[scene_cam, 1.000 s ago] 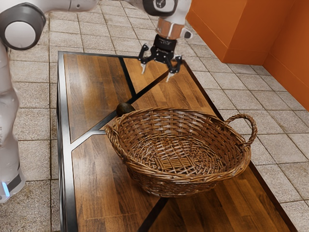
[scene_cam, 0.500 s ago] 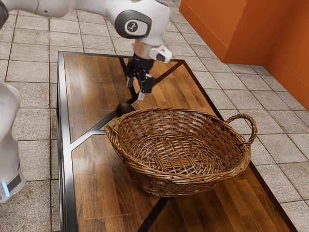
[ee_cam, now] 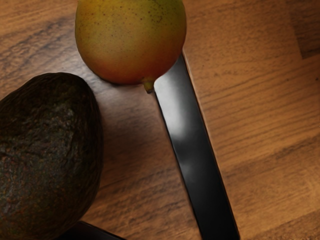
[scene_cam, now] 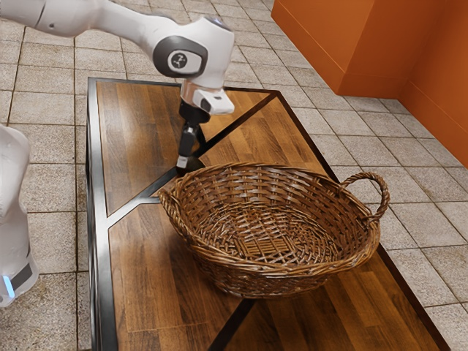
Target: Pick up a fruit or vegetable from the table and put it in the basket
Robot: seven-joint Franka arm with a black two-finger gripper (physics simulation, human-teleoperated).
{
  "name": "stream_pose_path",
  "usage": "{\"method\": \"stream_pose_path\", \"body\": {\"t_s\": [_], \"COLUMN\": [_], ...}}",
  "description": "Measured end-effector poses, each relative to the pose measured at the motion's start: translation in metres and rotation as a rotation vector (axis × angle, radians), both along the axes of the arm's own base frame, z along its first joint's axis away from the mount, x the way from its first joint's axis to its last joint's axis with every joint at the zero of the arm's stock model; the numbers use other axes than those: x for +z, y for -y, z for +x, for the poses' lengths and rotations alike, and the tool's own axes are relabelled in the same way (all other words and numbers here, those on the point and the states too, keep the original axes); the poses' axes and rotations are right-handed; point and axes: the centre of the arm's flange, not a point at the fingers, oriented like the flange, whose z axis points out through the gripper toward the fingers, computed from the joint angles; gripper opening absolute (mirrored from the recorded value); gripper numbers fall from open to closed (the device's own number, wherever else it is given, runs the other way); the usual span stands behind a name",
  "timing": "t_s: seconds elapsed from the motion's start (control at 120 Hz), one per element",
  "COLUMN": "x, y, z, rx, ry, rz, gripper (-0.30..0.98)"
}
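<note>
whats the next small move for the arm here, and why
Probably a slight shift to line the gripper up with the avocado: in the exterior view the gripper is low beside it, outside the basket, while the wrist view shows the avocado off to one side.

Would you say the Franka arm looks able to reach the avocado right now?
Probably yes: the hand is down at the avocado and nothing seems to cover it, though the basket stands close.

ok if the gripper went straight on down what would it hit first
Most likely the avocado, right by the gripper; depth is unclear, so it might miss that and meet the table instead.
</note>
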Motion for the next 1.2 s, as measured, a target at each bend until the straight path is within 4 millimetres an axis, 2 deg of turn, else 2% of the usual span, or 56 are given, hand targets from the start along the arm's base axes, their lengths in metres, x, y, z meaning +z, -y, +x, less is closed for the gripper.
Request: {"method": "stream_pose_path", "body": {"t_s": [0.15,0.233,0.55,0.792,0.867,1.2], "x": [-0.017,-0.019,-0.025,-0.029,-0.032,-0.066], "y": [-0.006,-0.008,-0.039,-0.042,-0.037,-0.037], "z": [0.002,0.003,0.001,0.026,0.031,0.048], "rx": [-0.093,-0.137,-0.229,-0.311,-0.339,-0.381], "ry": [-0.005,0.006,0.026,0.05,0.055,0.037], "rz": [-0.015,-0.02,-0.001,0.036,0.039,0.033], "gripper": [0.69,0.69,0.69,0.67,0.67,0.66]}}
